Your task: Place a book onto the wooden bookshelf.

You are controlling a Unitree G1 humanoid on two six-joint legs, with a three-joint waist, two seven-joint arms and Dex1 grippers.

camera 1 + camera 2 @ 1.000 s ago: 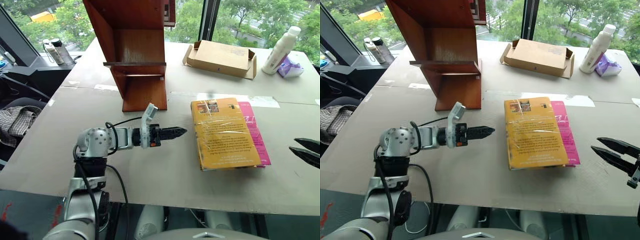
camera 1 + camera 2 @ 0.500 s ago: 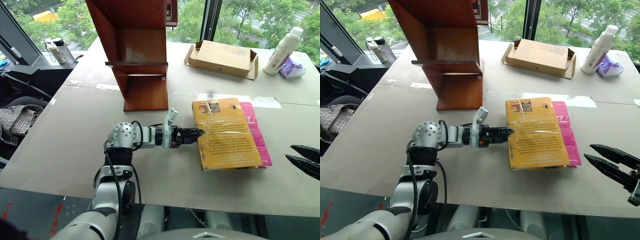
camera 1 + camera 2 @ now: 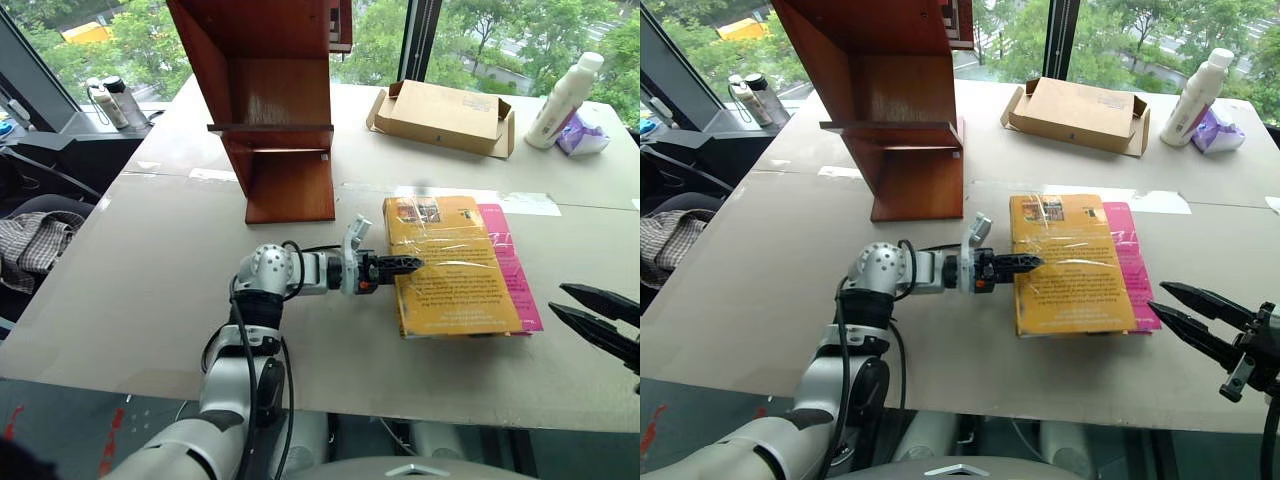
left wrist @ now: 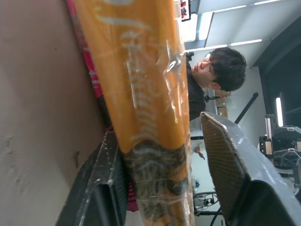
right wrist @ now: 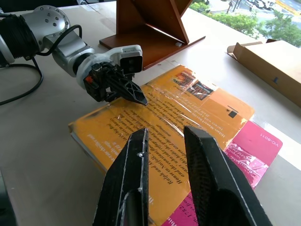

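The left gripper [image 3: 400, 267] had slid in from open table and straddled the spine edge of the book [image 3: 455, 270], jaws half-closed, not yet clamped. The book lay flat on the table [image 3: 150, 270], grasp beginning; right gripper [image 3: 1195, 315] narrow, empty

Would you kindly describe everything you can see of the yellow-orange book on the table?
The book is a large yellow-orange paperback in glossy, wrinkled plastic wrap, with a small picture near its top, dark text and a yellow spine. It lies flat, cover up, on the table, overlapping a magenta-pink book whose edge shows along its far side. The left gripper has its fingers around the spine edge, one above the cover and one below. The book is not yet lifted.
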